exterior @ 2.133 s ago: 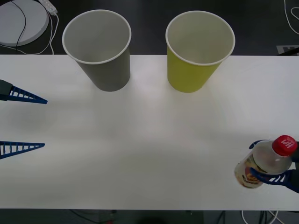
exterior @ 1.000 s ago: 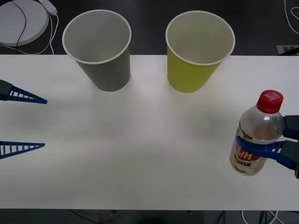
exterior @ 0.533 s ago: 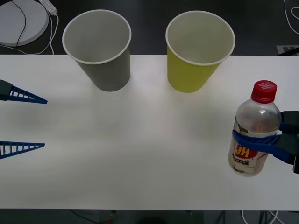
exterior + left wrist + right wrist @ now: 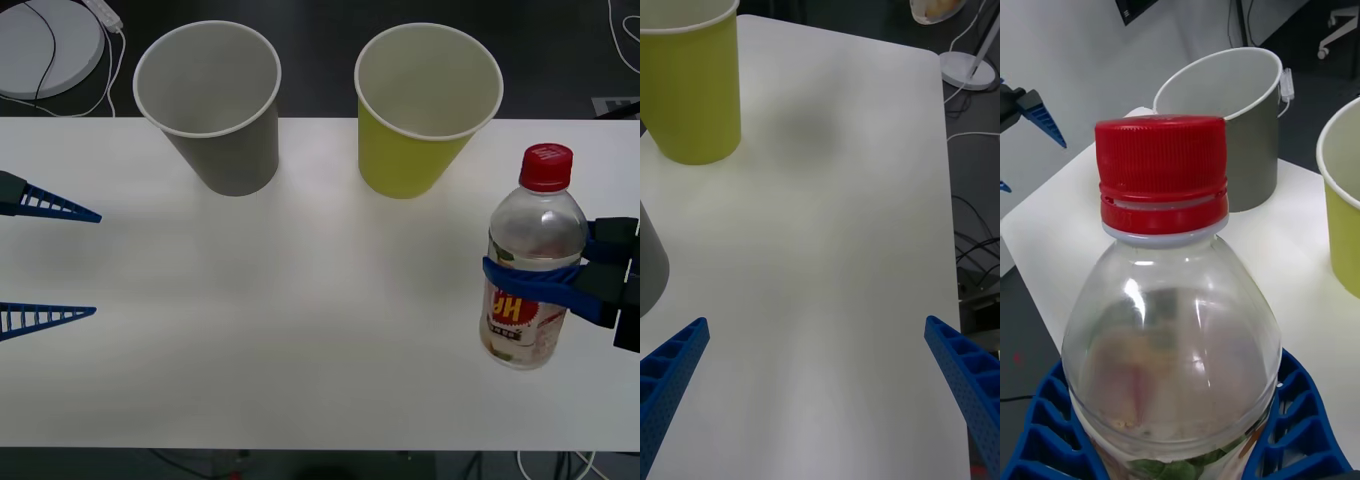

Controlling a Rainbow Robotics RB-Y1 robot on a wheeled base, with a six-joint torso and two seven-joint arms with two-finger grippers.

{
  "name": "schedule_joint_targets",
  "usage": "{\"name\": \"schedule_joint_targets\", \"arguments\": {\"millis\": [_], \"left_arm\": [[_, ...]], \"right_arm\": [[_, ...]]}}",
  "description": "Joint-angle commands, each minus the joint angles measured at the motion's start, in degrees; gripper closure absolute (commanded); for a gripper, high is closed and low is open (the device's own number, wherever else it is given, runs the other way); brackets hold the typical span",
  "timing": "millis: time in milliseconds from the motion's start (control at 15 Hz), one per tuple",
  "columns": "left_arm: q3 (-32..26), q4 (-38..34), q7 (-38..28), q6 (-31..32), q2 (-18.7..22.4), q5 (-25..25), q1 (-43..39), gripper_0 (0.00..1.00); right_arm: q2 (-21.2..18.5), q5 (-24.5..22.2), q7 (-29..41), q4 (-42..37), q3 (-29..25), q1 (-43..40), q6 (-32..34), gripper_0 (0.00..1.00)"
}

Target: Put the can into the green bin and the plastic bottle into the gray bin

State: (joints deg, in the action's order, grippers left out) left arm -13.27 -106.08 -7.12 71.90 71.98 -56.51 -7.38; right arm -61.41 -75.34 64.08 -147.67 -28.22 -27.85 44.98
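The plastic bottle, clear with a red cap, is held upright above the table's right side, and my right gripper is shut around its middle. In the right wrist view the plastic bottle rises between the blue fingers. At the far edge stand the gray bin, on the left, and the green bin, to its right, just left of the bottle. My left gripper hangs open at the table's left side, with nothing between its fingers. The can is out of view.
The white table stretches bare between the two arms. Behind its far left corner, a round white disc with cables lies on the dark floor. More cables trail off the far right.
My right gripper has lifted the bottle, brought it upright and carried it away from the front edge and slightly left, toward the green bin. The left arm has stayed still.
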Motion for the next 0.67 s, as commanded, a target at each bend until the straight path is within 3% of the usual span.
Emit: {"name": "schedule_joint_targets", "arguments": {"millis": [67, 333, 667], "left_arm": [[0.00, 0.00, 0.00, 0.00, 0.00, 0.00, 0.00, 0.00], [0.00, 0.00, 0.00, 0.00, 0.00, 0.00, 0.00, 0.00], [0.00, 0.00, 0.00, 0.00, 0.00, 0.00, 0.00, 0.00]], "right_arm": [[-1.69, -3.58, 7.20, -2.33, 0.27, 2.54, 0.02, 1.00], [-3.98, -4.46, 9.22, -2.28, 3.96, 8.43, 0.11, 1.00], [-7.23, -1.56, 9.31, -0.17, 6.25, 14.75, 0.90, 1.00]]}}
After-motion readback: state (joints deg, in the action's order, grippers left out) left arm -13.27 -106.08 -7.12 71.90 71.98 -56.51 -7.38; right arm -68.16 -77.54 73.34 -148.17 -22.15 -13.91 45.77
